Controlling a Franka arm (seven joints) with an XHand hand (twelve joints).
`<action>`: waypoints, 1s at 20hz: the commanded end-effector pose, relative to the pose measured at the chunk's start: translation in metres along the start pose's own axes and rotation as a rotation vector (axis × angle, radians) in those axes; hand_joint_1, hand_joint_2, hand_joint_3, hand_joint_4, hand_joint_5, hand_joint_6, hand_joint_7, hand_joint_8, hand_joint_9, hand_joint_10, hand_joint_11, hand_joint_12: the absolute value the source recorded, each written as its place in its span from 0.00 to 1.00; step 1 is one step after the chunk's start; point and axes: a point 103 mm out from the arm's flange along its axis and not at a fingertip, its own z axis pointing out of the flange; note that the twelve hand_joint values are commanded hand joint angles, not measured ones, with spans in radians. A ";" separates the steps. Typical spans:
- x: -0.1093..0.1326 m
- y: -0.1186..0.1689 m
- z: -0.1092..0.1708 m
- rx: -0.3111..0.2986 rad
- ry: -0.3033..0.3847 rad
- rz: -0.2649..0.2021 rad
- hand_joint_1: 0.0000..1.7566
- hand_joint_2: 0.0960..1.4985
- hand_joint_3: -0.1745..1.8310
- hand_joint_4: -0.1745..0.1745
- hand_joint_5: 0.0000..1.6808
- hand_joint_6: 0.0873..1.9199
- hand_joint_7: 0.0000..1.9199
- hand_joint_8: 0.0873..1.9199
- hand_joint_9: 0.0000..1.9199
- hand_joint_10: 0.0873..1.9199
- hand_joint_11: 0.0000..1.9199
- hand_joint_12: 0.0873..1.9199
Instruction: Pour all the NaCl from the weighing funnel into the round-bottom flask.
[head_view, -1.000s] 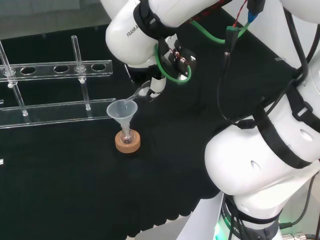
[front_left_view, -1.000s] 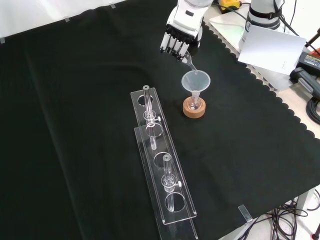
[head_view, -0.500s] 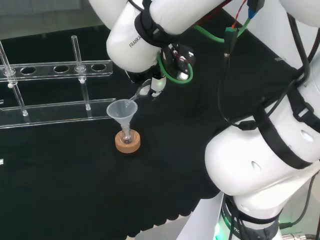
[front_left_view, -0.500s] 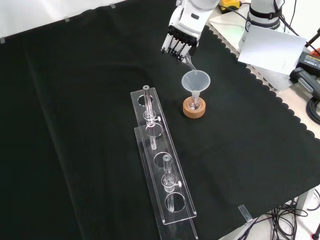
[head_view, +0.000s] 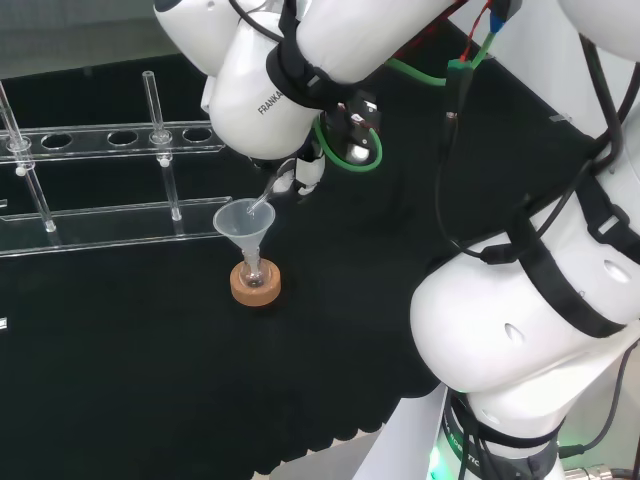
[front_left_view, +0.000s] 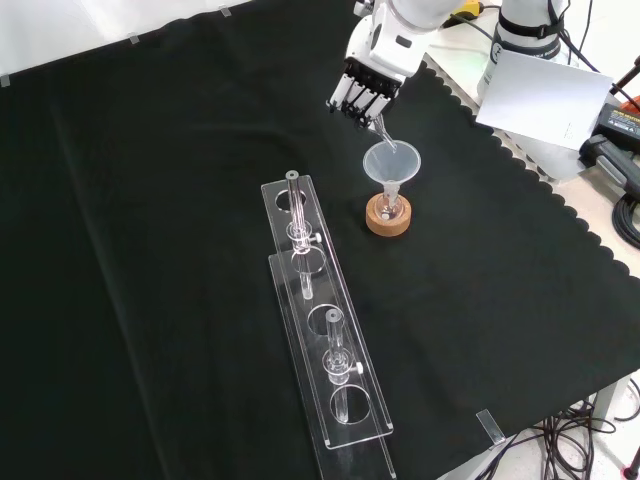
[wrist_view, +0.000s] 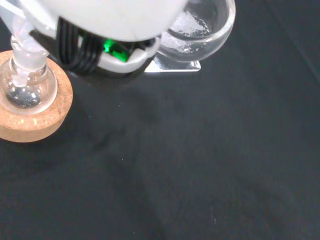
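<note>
A small round-bottom flask (head_view: 254, 273) (front_left_view: 388, 207) (wrist_view: 24, 89) stands on a cork ring (head_view: 255, 289) (front_left_view: 388, 222) (wrist_view: 35, 125) with a clear funnel (head_view: 242, 221) (front_left_view: 391, 162) in its neck. The hand (head_view: 303, 174) (front_left_view: 364, 87) (wrist_view: 100, 15) is shut on the clear weighing funnel (head_view: 264, 201) (front_left_view: 382, 131) (wrist_view: 195, 30). It holds it tilted down, with the spout over the funnel's mouth. In the wrist view, white grains lie in the weighing funnel's bowl. Whether grains are falling I cannot tell.
A long clear rack (head_view: 110, 136) (front_left_view: 322, 340) with a few tubes stands beside the flask, to the left in both the head and front views. A white sheet (front_left_view: 545, 95) lies off the cloth's scalloped edge at the front view's upper right.
The arm's wrist link has swung down a little in the head view. The hand has tipped the weighing funnel steeper over the funnel. The flask and ring have stayed put.
</note>
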 end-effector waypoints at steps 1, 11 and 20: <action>0.001 0.006 -0.006 0.001 -0.059 -0.011 0.69 0.38 0.37 0.21 0.93 0.00 0.84 0.00 0.77 0.00 0.53 0.47; -0.001 0.005 -0.013 0.008 -0.102 -0.034 0.69 0.38 0.37 0.20 0.93 0.00 0.84 0.00 0.77 0.00 0.53 0.46; 0.010 0.010 -0.015 0.035 -0.151 -0.092 0.69 0.38 0.37 0.20 0.93 0.00 0.84 0.00 0.78 0.00 0.53 0.46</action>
